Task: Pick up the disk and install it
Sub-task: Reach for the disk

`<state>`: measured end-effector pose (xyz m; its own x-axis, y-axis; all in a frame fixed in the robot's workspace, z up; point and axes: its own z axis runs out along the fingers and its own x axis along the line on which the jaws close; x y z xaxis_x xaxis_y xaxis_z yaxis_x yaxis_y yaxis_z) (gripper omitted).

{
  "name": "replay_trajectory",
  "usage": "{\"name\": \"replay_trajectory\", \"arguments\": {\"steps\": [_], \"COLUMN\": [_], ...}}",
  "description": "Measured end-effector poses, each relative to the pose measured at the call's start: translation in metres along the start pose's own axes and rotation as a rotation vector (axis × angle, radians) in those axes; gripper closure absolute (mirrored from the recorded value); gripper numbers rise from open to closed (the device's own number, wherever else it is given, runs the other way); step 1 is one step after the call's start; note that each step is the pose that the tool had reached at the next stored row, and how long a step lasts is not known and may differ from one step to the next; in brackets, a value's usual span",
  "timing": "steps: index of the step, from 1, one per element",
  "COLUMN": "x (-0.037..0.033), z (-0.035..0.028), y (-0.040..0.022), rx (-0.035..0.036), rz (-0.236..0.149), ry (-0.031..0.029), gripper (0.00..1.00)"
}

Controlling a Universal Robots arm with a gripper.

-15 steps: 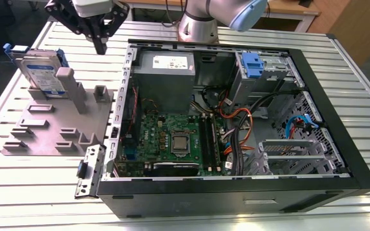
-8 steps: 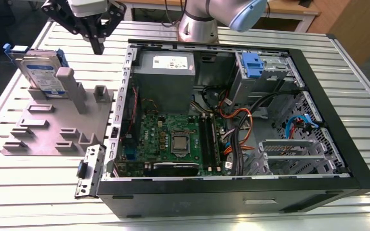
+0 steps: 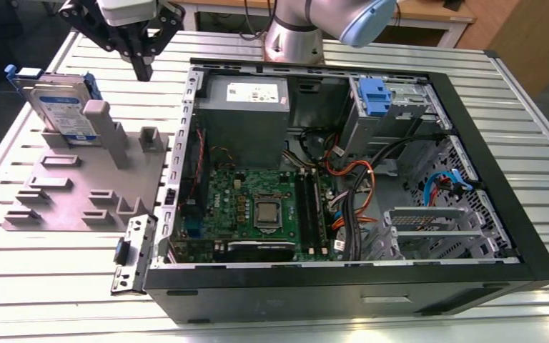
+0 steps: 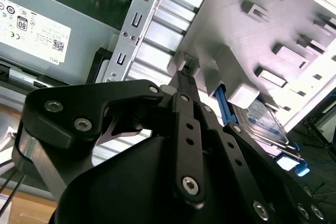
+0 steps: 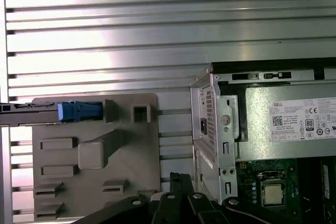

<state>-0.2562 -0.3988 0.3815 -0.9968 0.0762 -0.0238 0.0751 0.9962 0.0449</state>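
Disk: your disk (image 3: 60, 107) stands on edge in a slot of the grey holder plate (image 3: 74, 193), at the exterior view's left and well apart from the case. Upright like this, its blue-framed upper edge is free to be taken from above (my reading of the setup).
Gripper: the gripper (image 3: 144, 75) hangs above the plate, near the disk but not touching it. Its fingers are pressed together on nothing.
Wrist views: in the first wrist view you see the disk (image 5: 79, 112) edge-on in its slot. In the second wrist view its label (image 4: 262, 119) shows past the black linkage.
Case: the open computer case (image 3: 503, 179) lies on its side on the slatted worktop (image 3: 65, 286), so its inside faces up to the arm.
Drive cage: the silver cage (image 3: 408, 100) with the blue latch tab sits in a far corner of the case. I judge that is where the disk belongs.
Progress: the pick-up is not yet done.
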Motion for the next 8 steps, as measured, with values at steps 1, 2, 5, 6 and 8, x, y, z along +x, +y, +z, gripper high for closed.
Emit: {"name": "replay_trajectory", "arguments": {"steps": [1,2,5,6,8], "x": [0.0002,0.0005,0.0010,0.0012,0.0015], "z": [0.0001,0.0006,0.0009,0.0010,0.0011], "y": [0.0000,-0.0001,-0.0001,-0.0001,-0.0002], "rx": [0.0000,0.0000,-0.0002,-0.0002,-0.0001], "rz": [0.000,0.000,0.000,0.000,0.000], "ry": [0.0000,0.0000,-0.0001,-0.0002,-0.0001], "gripper": [0.89,0.89,0.89,0.89,0.89]}}
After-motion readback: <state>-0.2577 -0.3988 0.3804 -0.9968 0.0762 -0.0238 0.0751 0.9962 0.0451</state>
